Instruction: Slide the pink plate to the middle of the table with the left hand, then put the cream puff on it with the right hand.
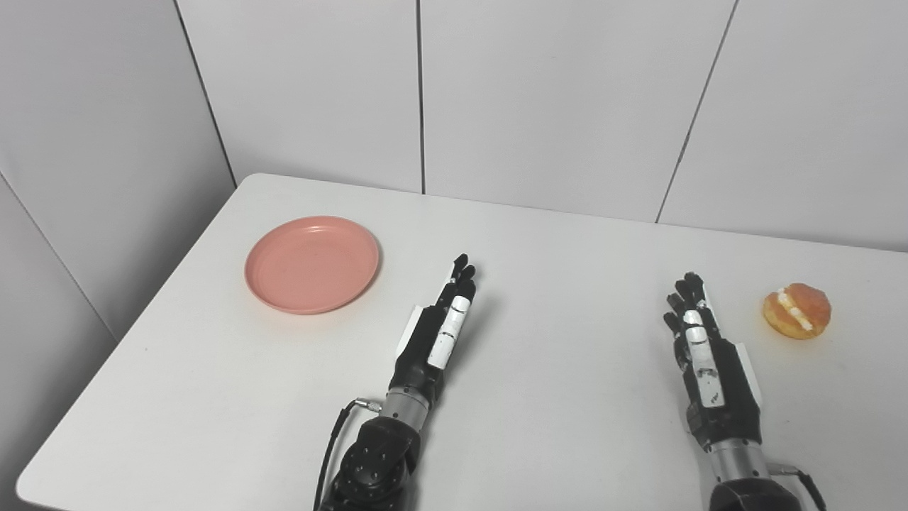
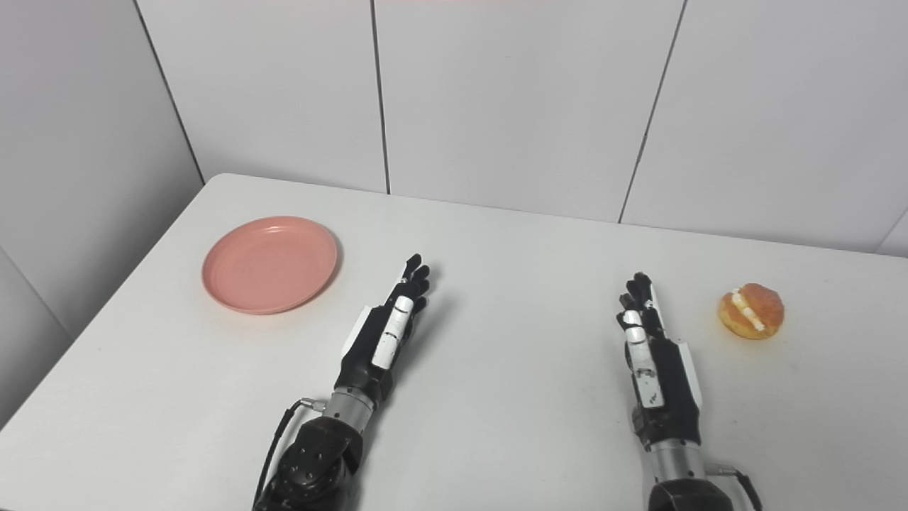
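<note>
While both arms reach in from the near edge, the pink plate (image 1: 312, 264) sits bare on the left part of the white worktop (image 1: 553, 397), apart from the left hand (image 1: 438, 328). That hand holds nothing, its fingers (image 1: 461, 273) stretched forward and seemingly close together. The right hand (image 1: 706, 355) is likewise empty, fingers extended. The cream puff (image 1: 796, 310) rests on the worktop just to its right, untouched, its cream seam showing.
</note>
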Robot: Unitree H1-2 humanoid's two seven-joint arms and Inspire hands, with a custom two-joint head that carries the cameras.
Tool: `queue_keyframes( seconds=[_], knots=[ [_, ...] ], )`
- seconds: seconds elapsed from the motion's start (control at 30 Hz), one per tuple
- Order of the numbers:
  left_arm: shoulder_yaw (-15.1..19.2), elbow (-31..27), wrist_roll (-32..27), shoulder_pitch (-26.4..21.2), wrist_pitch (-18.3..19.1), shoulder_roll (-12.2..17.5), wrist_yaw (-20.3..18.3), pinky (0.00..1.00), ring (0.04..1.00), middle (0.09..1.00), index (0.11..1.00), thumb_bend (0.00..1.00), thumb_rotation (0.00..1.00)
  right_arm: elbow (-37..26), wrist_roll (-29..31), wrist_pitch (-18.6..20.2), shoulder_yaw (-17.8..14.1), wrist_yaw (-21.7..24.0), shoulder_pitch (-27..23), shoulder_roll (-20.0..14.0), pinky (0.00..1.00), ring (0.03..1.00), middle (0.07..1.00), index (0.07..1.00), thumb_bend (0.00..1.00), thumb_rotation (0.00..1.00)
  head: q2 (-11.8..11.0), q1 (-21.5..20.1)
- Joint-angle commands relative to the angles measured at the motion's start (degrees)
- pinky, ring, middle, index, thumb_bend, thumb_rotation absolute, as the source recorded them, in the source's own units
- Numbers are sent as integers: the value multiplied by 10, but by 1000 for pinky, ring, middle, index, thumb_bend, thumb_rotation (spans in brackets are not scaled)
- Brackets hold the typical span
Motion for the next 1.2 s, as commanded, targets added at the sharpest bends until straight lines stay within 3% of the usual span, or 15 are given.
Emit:
queue_keyframes(
  seconds=[0.0,0.1,0.27,0.37,0.53,0.67,0.87,0.9,1.03,1.17],
  knots=[
    [15,15,-3,1,-37,-12,28,963,973,973,965,589,980,31,5,-32,-4,8,23,-1,1000,1000,1000,1000,584,864,-2,-1],
    [21,9,14,-10,-34,-3,37,954,976,978,978,620,999,37,2,-34,-5,8,21,-1,1000,1000,1000,1000,591,867,-7,-2],
    [47,12,-25,-48,-54,17,26,998,996,998,999,695,1000,45,-7,-48,-1,4,18,4,1000,1000,1000,1000,576,871,-18,-12],
    [64,11,-17,-68,-60,35,37,964,958,961,964,724,1000,56,-6,-63,-3,3,15,9,1000,1000,1000,1000,559,854,-30,-16],
    [96,-19,-37,-80,-33,55,46,900,882,882,878,746,1000,61,-27,-71,1,-8,13,9,1000,1000,1000,1000,545,854,-40,-32],
    [120,-29,-45,-89,-40,75,53,847,830,833,836,750,1000,51,-56,-71,4,-27,20,11,980,982,1000,1000,540,864,-43,-35],
    [159,-26,-53,-101,-55,98,71,807,789,790,792,779,1000,45,-51,-73,3,-23,27,11,985,983,1000,1000,502,865,-50,-35],
    [168,-21,-53,-104,-60,105,77,834,789,790,793,770,1000,44,-52,-74,4,-22,28,10,986,982,1000,1000,504,861,-49,-33],
    [197,22,-61,-119,-82,137,85,775,728,720,720,746,1000,37,-47,-70,3,-21,33,9,998,986,1000,1000,494,855,-46,-25],
    [210,45,-58,-125,-61,161,95,778,727,718,726,752,1000,36,-50,-71,3,-21,35,5,993,980,1000,1000,516,862,-46,-23]
  ],
)
